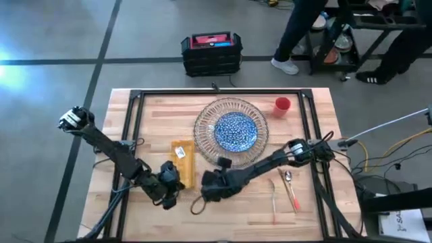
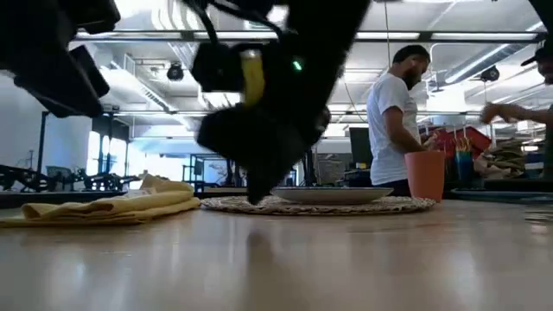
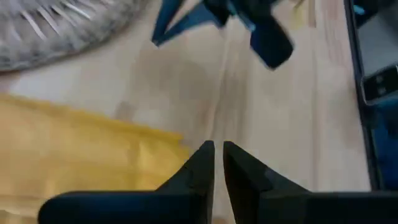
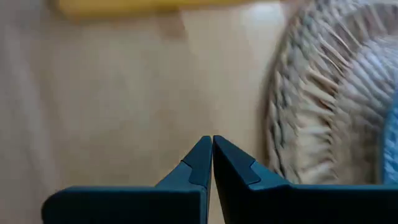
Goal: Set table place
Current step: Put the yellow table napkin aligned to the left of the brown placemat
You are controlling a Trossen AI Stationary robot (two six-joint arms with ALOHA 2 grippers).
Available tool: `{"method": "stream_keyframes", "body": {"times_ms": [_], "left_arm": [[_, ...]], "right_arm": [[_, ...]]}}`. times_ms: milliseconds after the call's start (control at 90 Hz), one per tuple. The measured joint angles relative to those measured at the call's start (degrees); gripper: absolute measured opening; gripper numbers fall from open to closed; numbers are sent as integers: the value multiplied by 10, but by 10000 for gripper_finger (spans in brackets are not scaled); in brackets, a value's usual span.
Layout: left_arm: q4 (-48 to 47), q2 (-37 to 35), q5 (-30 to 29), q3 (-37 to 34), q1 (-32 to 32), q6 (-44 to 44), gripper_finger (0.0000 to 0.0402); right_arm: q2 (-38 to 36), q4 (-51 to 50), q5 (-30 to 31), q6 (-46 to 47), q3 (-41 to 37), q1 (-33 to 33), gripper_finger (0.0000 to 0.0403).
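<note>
Wooden table (image 1: pixel 135 209): both empty pinched-together hands, left (image 1: pixel 177 183) and right (image 1: pixel 202 185), beside napkin (image 1: pixel 183 160), plates (image 1: pixel 233 129).

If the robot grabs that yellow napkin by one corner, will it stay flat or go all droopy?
Probably droopy. The yellow napkin lies in soft, rumpled folds on the table, so it looks like limp cloth that would sag and unfold when lifted. It likely weighs little, and a push would probably bunch it up rather than slide it whole.
</note>
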Motion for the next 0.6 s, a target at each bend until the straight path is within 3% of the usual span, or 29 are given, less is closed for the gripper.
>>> {"method": "stream_keyframes", "body": {"times_ms": [311, 600], "left_arm": [[0, 67, -18, -8, 33, -3, 21], [9, 138, 4, -37, 136, 13, 21]], "right_arm": [[-9, 15, -43, 6, -51, -39, 0], [-19, 27, -100, -11, -56, -53, 0]]}}
